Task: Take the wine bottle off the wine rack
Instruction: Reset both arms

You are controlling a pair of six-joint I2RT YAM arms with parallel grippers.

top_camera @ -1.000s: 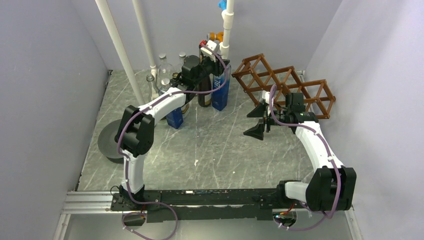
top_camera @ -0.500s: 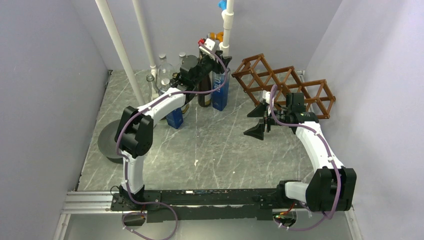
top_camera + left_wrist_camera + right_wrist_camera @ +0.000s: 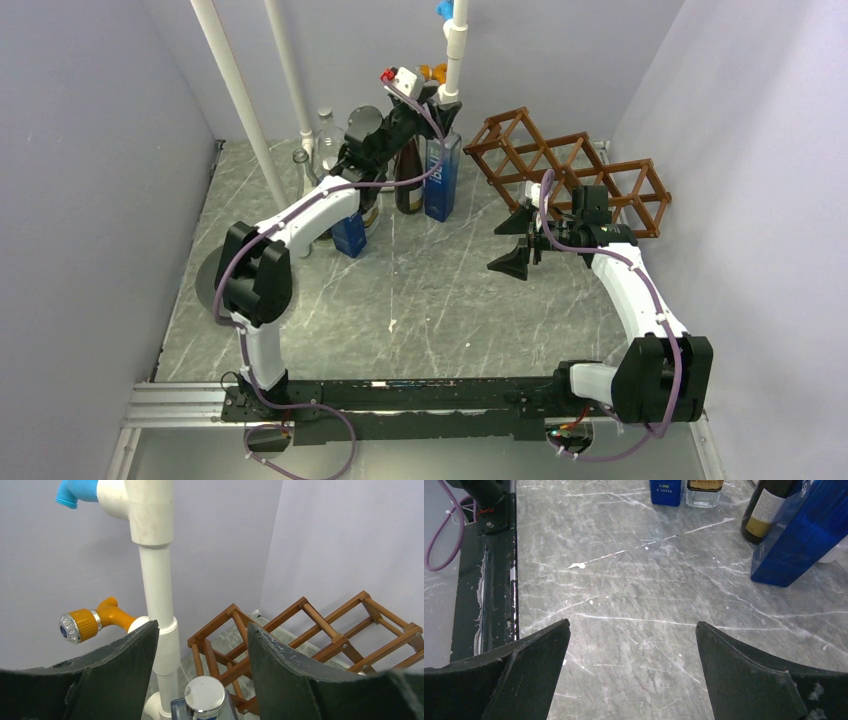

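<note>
Since the dark glass wine bottle (image 3: 408, 195) stands off the brown wooden lattice rack (image 3: 570, 165), the half-open, empty left tool (image 3: 201, 628) should retreat.

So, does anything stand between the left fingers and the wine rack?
Nothing visible does. The left fingers hang open above a silver cap; the white pipe stands to one side, and the wine rack lies clear beyond them.

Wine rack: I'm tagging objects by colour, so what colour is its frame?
The wine rack is reddish-brown wood, best seen in the left wrist view.
</note>
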